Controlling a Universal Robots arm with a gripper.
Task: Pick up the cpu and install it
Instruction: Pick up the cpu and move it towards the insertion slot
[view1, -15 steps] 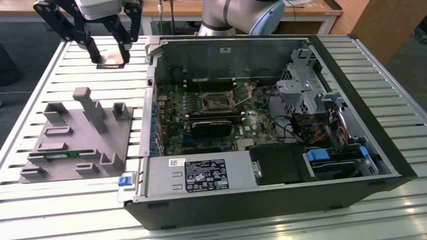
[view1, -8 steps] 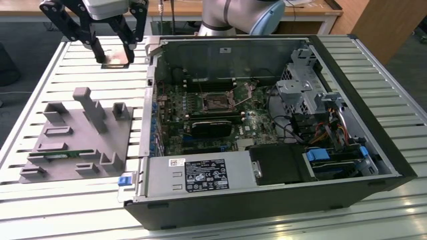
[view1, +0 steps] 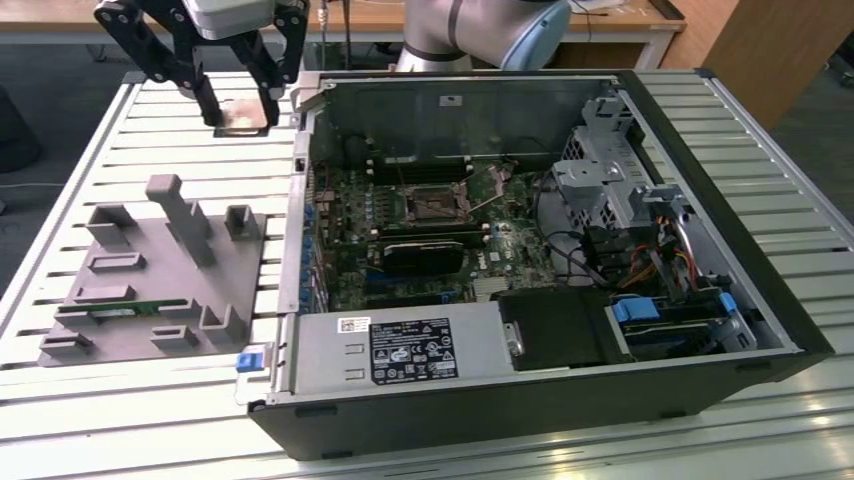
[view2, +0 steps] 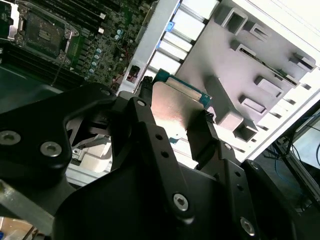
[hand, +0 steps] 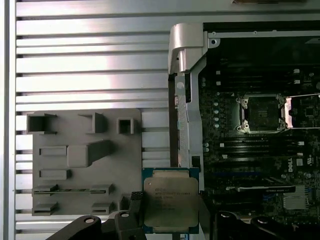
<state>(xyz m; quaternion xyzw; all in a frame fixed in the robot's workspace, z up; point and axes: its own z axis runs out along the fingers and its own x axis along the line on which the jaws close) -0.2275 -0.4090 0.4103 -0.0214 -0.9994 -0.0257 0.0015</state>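
The cpu (view1: 244, 116), a small square chip with a shiny metal top, hangs above the slatted table with my gripper (view1: 244, 120) shut on its two opposite edges. In the exterior view this is at the far left, beyond the grey tray (view1: 134, 285) and just outside the open computer case. Both wrist views show the cpu (hand: 170, 200) (view2: 172, 115) between the black fingers (view2: 145, 120). The motherboard's socket (view1: 430, 205) (hand: 261, 114) lies inside the case with its metal frame (hand: 302, 111) swung open.
The grey tray (hand: 85, 160) holds a thin green memory stick (hand: 70, 190). The case's upright metal side wall (hand: 182, 100) stands between the gripper and the motherboard. Inside the case are a drive cage (view1: 607, 150), cables and a power supply (view1: 400, 350).
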